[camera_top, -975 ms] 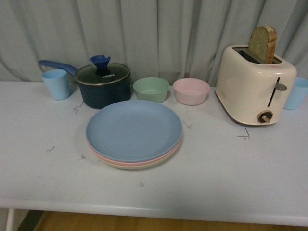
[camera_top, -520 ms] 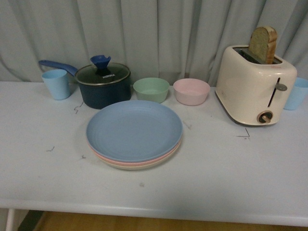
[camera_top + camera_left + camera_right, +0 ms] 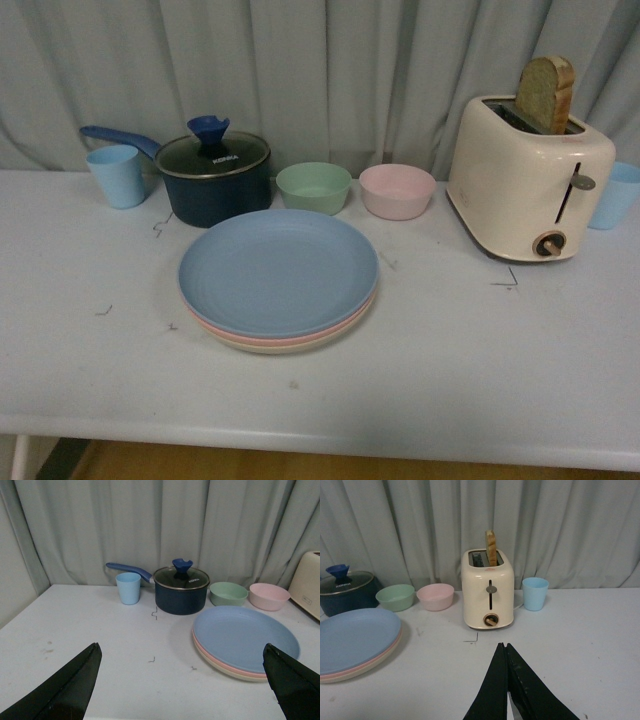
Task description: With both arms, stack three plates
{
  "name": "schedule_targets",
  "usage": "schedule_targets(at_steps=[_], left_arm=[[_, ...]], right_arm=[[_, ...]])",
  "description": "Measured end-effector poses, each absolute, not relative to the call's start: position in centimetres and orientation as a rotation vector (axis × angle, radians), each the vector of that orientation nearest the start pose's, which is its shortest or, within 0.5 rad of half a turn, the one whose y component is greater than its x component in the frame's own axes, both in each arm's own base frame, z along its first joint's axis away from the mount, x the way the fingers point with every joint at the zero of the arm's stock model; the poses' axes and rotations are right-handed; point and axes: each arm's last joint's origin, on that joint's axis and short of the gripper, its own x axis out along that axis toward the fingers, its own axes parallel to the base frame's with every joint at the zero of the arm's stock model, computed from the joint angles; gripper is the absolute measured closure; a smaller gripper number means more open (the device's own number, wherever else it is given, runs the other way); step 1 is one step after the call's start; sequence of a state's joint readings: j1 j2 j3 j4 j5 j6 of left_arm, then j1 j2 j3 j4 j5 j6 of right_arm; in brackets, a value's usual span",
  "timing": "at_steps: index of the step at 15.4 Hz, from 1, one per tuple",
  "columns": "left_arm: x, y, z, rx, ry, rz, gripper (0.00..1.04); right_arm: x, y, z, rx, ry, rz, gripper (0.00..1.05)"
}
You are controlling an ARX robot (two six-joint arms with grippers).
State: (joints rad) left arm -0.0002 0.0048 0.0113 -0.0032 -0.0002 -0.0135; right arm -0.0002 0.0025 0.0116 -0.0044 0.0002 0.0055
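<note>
blue plate [image 3: 277, 268] tops the stack; left pincer [image 3: 182, 680] apart, right pincer [image 3: 506, 687] together.

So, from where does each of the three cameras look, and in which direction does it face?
Front view: on the robot's body, facing the table and curtain; plate stack central; no arm shows.
Left wrist view: on the left arm, low over the table, facing the pot and stack; the left gripper shows, fingers wide apart.
Right wrist view: on the right arm, facing the toaster; the right gripper shows, fingers together.
All three views share the stack and both bowls.
</note>
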Motion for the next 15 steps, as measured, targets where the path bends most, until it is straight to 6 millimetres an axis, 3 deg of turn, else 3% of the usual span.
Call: schedule_targets(at_steps=[3, 4, 9, 12, 15], left_arm=[[9.73, 0.00, 16.67, -0.014, -0.003, 0.000, 0.07], [9.73, 0.00, 16.67, -0.014, -0.003, 0.000, 0.07], [9.73, 0.00, 16.67, -0.014, -0.003, 0.000, 0.07], [9.73, 0.00, 16.67, -0.014, -0.003, 0.000, 0.07], [9.73, 0.00, 16.67, -0.014, -0.003, 0.000, 0.07]], right_arm=[[9.71, 0.00, 16.69, 0.005, -0.006, 0.000, 1.03], [9.71, 0.00, 16.70, 0.004, -0.006, 0.000, 0.95], [9.71, 0.00, 16.69, 0.003, -0.006, 0.000, 0.42], [9.71, 0.00, 16.70, 0.004, -0.006, 0.000, 0.04], [9.71, 0.00, 16.69, 0.003, -0.006, 0.000, 0.06]])
